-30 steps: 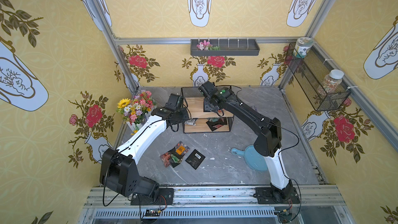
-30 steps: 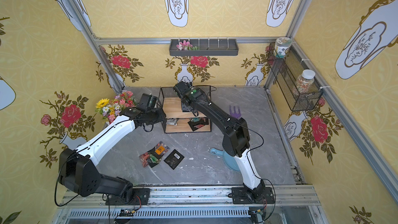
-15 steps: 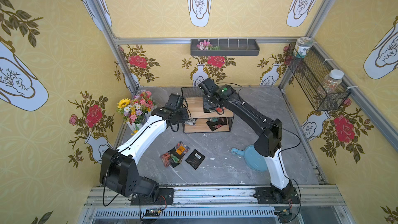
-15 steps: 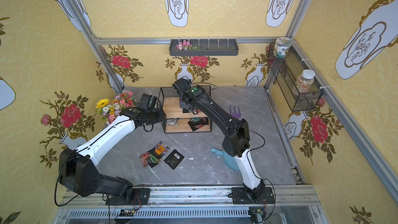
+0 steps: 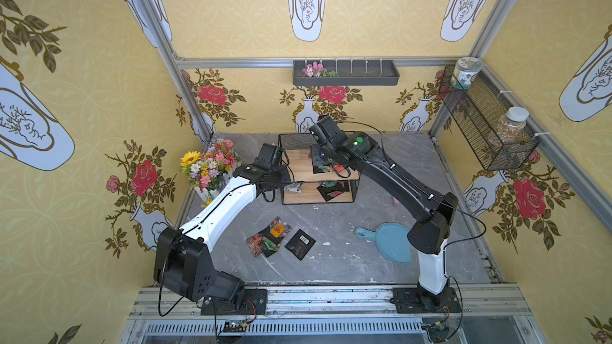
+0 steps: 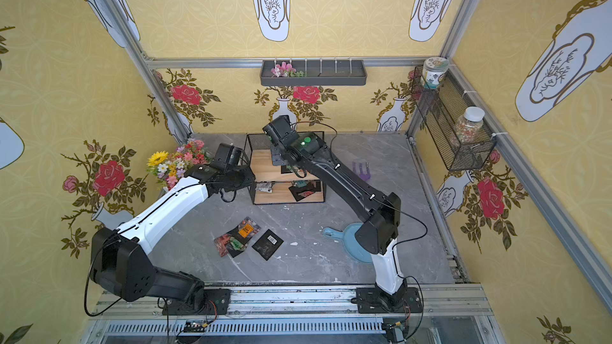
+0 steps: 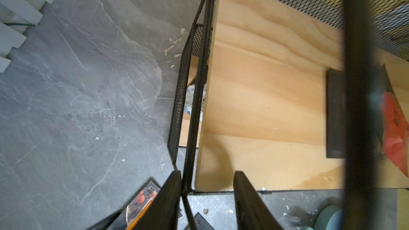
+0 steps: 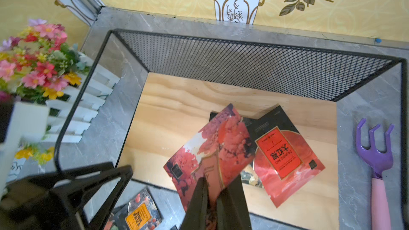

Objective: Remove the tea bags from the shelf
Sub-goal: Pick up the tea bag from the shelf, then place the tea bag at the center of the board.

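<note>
Grey marble tabletop [image 5: 331, 269], yellow floral walls. Over the shelf [image 8: 168, 111], the right claw [image 8: 213, 193] is pinched tight on a pink-red tea bag [image 8: 221, 142] above the top board, overlapping a red bag [image 8: 285, 158]. The left claw [image 7: 207, 174] stands apart, straddling the frame's corner. More bags [image 5: 275, 238] lie on the tabletop.

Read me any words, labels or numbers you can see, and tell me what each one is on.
"大红袍", upside down: red-label tea bag on the shelf.
Too blurred: print on the orange-label tea bag on the table.
Too small: digits on the barcode tea bag.
Blurred: print on the pink tea bag in the right gripper.
Too small: jar label.
</note>
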Tool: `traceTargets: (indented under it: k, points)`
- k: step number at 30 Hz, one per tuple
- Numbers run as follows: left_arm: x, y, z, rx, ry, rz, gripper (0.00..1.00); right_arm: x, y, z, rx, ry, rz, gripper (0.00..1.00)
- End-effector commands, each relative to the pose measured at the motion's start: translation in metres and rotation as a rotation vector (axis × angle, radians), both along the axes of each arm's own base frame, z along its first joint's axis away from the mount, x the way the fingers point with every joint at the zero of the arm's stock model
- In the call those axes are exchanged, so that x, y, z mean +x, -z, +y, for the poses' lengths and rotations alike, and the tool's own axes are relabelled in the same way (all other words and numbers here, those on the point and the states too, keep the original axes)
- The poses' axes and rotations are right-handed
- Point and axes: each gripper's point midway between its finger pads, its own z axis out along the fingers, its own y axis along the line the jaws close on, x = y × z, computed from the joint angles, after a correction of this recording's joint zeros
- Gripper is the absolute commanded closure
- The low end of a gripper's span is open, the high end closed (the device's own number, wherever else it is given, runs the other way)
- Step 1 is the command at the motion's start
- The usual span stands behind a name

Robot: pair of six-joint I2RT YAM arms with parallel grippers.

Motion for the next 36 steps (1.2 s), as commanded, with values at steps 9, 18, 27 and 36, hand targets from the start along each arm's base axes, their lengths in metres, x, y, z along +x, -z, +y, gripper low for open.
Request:
traceTargets:
  k: [9,18,27,36]
  points:
    - [0.002,-0.001,-0.004,-0.004,0.02,-0.001,0.56,-0.082,0.021,0.018,0.038,-0.196,0.018,1.0]
    - [0.0,-0.002,-0.004,-0.007,0.017,-0.002,0.56,-0.159,0.115,0.045,0.0,-0.382,0.165,1.0]
    - [-0.002,-0.002,-0.005,-0.014,0.023,0.007,0.56,-0.172,0.191,0.107,0.051,-0.47,0.254,1.0]
    - [-0.003,-0.002,-0.004,-0.009,0.02,0.012,0.56,-0.151,0.222,0.16,0.145,-0.476,0.192,0.94]
